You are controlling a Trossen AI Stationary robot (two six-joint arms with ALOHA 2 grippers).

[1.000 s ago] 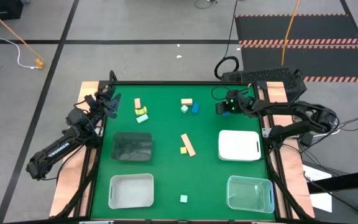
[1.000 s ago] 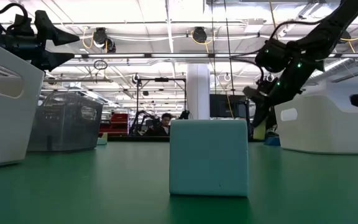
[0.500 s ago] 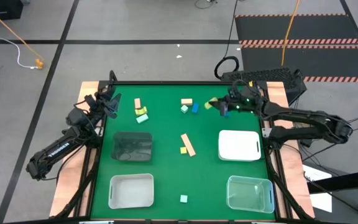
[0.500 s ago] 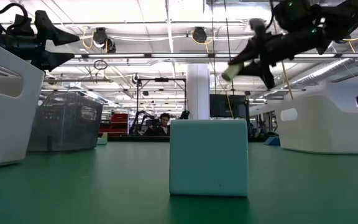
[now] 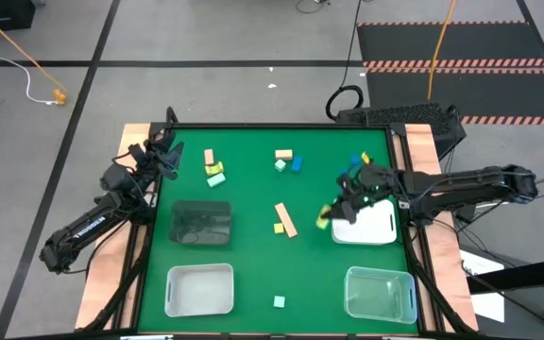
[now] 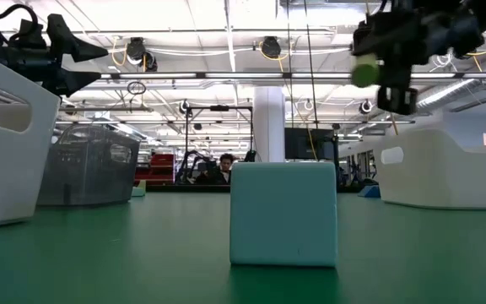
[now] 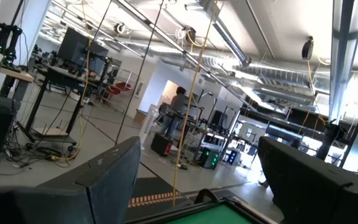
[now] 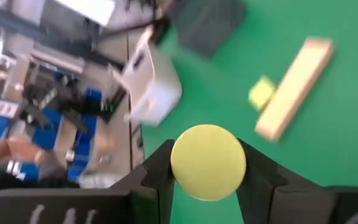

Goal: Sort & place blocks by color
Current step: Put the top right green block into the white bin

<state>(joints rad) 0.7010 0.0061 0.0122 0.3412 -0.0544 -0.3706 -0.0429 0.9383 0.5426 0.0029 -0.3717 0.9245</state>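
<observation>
My right gripper (image 5: 332, 213) is shut on a yellow-green cylinder (image 5: 323, 220), high above the table by the left edge of the white tray (image 5: 366, 223); the low view shows it too (image 6: 363, 71). On the green mat lie a salmon bar (image 5: 285, 219) with a yellow-green cube (image 5: 279, 228), a far-left group (image 5: 214, 169), a far-middle group (image 5: 288, 160), a blue block (image 5: 365, 159) and a mint cube (image 5: 279, 302). My left gripper (image 5: 168, 156) waits open at the far left corner. My right gripper pinches the yellow-green cylinder by its curved side (image 8: 180, 163), one dark finger (image 8: 157, 168) on each side. A round end face (image 8: 208, 160) points at the wrist camera. The fingers come from the table's right, slanting down. The cylinder is lifted clear of the table.
A dark tray (image 5: 203, 222) sits left of centre, a white bin (image 5: 199, 289) near left and a clear bin (image 5: 380, 293) near right. The mint cube (image 6: 283, 214) stands close before the low camera. A person shows far off in the room.
My right gripper has risen from the far right part of the mat with the yellow-green cylinder, lifting it clear. It has then carried it toward the near edge, to the left edge of the white tray, turning as it went. The blue block it stood over now shows.
</observation>
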